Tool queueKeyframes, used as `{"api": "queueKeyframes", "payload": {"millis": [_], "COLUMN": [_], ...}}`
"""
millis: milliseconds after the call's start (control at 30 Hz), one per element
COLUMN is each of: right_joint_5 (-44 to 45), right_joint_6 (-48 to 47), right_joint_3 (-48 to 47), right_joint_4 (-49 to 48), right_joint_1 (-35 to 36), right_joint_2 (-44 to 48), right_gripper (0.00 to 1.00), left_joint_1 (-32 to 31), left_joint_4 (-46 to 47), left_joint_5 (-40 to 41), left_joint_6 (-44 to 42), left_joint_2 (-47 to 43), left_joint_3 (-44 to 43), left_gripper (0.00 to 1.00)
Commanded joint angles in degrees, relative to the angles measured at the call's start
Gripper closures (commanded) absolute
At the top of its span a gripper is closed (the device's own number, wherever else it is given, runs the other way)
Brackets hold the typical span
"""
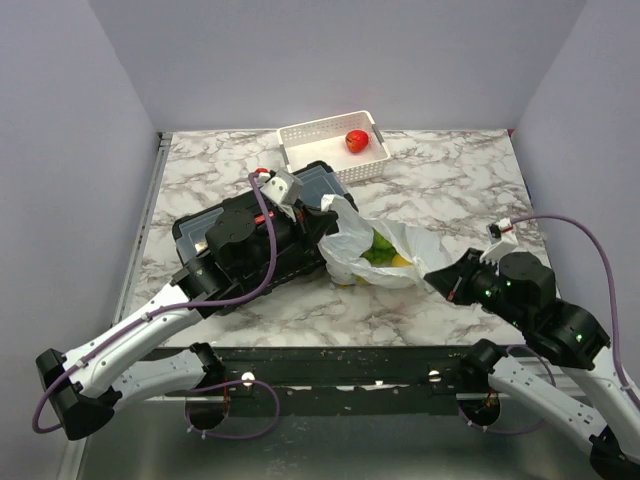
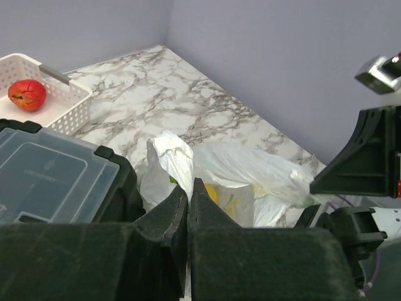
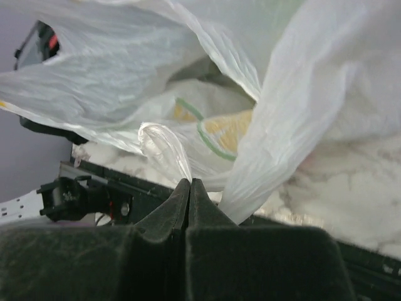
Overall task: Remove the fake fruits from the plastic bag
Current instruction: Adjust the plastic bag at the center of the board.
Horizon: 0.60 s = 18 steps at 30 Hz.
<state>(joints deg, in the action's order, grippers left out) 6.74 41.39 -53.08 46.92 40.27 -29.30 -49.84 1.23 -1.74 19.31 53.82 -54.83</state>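
Observation:
The thin white plastic bag [image 1: 350,240] lies on the marble table, stretched between my two grippers. Green and yellow fake fruits [image 1: 385,256] show through its open mouth. My left gripper [image 1: 325,222] is shut on the bag's left edge; in the left wrist view the film [image 2: 172,153] rises from between the closed fingertips [image 2: 188,185], with a yellow fruit [image 2: 212,192] just behind. My right gripper [image 1: 433,275] is shut on a twisted strip of the bag's right edge [image 3: 164,147], pinched at its tips [image 3: 189,183]. A yellowish fruit [image 3: 229,128] shows through the film.
A white perforated basket [image 1: 320,140] at the back holds a red fake fruit [image 1: 356,140]. A black toolbox with a clear lid [image 1: 325,182] sits under my left arm, touching the bag's left side. Grey walls enclose the table.

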Motion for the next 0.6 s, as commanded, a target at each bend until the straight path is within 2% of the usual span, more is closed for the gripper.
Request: {"api": "queueKeyframes", "payload": {"millis": [0,67,167,267,300,400,467,567], "right_joint_5": [-7.24,-8.18,-2.69,-4.81,-6.25,-10.09,-10.37,-1.45], "right_joint_6": [14.79,15.13,12.65,9.16,8.21,4.74,1.46,-2.3], "right_joint_3": [1.9,-0.52,-4.47,-4.04,-3.44,-3.03,-5.64,-11.92], "right_joint_4": [10.85,13.79,20.96,17.68,14.42,4.61,1.95,5.99], "right_joint_1": [-0.03,-0.02,-0.08,-0.07,-0.02,-0.06,-0.07,-0.02], "right_joint_2": [2.23,3.44,6.27,8.74,8.88,5.71,0.91,-7.43], "right_gripper": [0.99,0.99,0.99,0.89,0.84,0.49,0.37,0.3], "left_joint_1": [0.53,0.99,2.2,3.29,3.37,3.37,3.39,3.39], "left_joint_4": [-0.44,-0.64,-0.62,-1.14,-0.64,2.2,3.92,4.34], "left_joint_5": [2.64,3.37,2.37,-0.08,-0.63,-4.53,-8.28,-12.08], "left_joint_6": [-0.66,-0.85,-1.16,-0.34,-0.18,0.61,1.23,1.65], "left_joint_2": [-0.25,-1.13,-2.35,-2.91,-3.06,-3.61,-3.8,-3.84], "left_joint_3": [0.33,1.32,3.11,3.81,4.3,6.09,6.87,7.15], "left_gripper": [1.0,1.0,1.0,1.0,1.0,1.0,1.0,1.0]}}
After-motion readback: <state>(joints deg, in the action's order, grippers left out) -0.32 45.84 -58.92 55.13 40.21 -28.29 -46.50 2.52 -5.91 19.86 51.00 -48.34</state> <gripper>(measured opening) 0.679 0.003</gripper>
